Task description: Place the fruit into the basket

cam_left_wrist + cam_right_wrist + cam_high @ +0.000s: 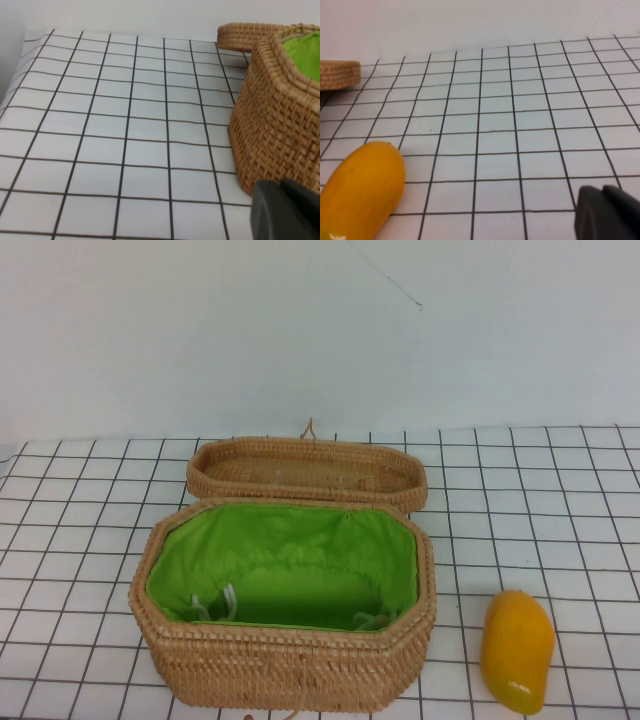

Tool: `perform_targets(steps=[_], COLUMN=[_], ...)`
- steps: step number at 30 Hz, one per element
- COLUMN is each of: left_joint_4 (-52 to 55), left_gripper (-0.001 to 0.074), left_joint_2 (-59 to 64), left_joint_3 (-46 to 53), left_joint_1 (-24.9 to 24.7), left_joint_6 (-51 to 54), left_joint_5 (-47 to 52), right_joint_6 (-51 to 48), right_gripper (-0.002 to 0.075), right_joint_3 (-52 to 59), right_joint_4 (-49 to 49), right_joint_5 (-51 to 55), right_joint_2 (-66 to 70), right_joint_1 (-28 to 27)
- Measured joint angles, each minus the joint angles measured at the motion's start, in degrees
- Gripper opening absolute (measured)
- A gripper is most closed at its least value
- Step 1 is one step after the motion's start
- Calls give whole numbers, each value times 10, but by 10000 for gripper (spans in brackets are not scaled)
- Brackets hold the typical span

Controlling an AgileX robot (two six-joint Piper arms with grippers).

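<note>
Your mango point(517, 650) lies near the desk's front right corner beside the basket point(285, 672), both grippers' states unreadable from their wrist views; a glancing grasp could roll it off the edge.

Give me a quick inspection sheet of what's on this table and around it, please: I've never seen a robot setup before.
Surface: white table cover with a dark grid, flat.
Job's things: yellow mango lying on the table on the robot's right of the basket, apart from it; the green-lined basket is open with no fruit inside.
Clutter: woven lid lying behind the basket.
Grippers: left gripper only a dark edge in its own camera, beside the basket wall; right gripper likewise a dark edge, near the mango. Neither appears in the high view.
Cables: a thin line on the wall, possibly a wire.
Surroundings: plain white wall.
</note>
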Motion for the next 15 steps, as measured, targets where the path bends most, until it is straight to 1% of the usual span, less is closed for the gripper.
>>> perform_targets(steps=[10,13,15], left_joint_4=[0,0,0], left_gripper=[1,1,1], left_joint_2=[0,0,0], left_joint_3=[0,0,0], left_joint_1=[0,0,0], left_joint_6=[0,0,0], left_joint_5=[0,0,0], right_joint_6=[0,0,0], right_gripper=[-2,-2,-2], right_joint_3=[0,0,0], right_joint_4=[0,31,60], right_joint_5=[-2,-18,-49], right_joint_2=[0,0,0], right_joint_1=[0,0,0])
